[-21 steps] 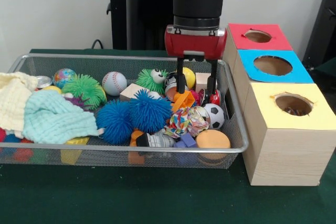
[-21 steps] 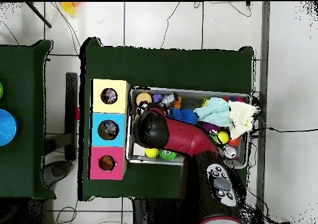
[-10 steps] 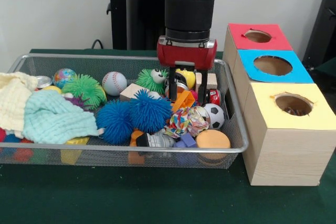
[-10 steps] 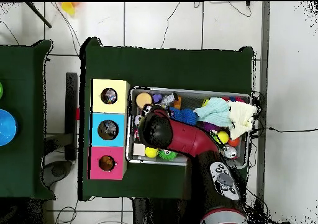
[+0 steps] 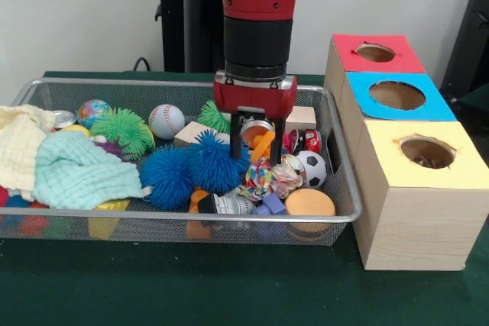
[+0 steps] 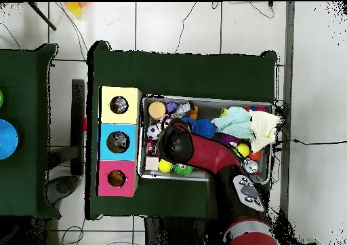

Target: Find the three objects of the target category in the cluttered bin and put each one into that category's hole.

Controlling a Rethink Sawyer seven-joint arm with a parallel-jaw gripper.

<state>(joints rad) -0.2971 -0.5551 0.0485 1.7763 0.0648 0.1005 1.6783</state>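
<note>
A wire mesh bin [image 5: 183,219] holds a jumble of toys. My gripper [image 5: 257,144] hangs low in its right half, open, with one finger on each side of an orange block [image 5: 262,145]; whether they touch it I cannot tell. Just below lie a colourful knotted ball [image 5: 271,176], a soccer ball [image 5: 311,167] and two blue spiky balls [image 5: 218,162]. Right of the bin stand three wooden boxes with round holes: red [image 5: 374,53], blue [image 5: 396,95] and yellow [image 5: 428,152]. In the overhead view the arm [image 6: 177,142] hides the gripper.
A baseball [image 5: 166,121], green spiky ball [image 5: 122,131] and globe ball [image 5: 94,112] lie at the back left. Pale cloths [image 5: 72,169] cover the left end. An orange disc [image 5: 309,202] and wooden block [image 5: 300,118] sit at the right end, near the bin [image 6: 203,98] wall.
The gripper has moved left in the front view, sinking lower. Its fingers have gone from the yellow ball and wooden block to straddling the orange block.
</note>
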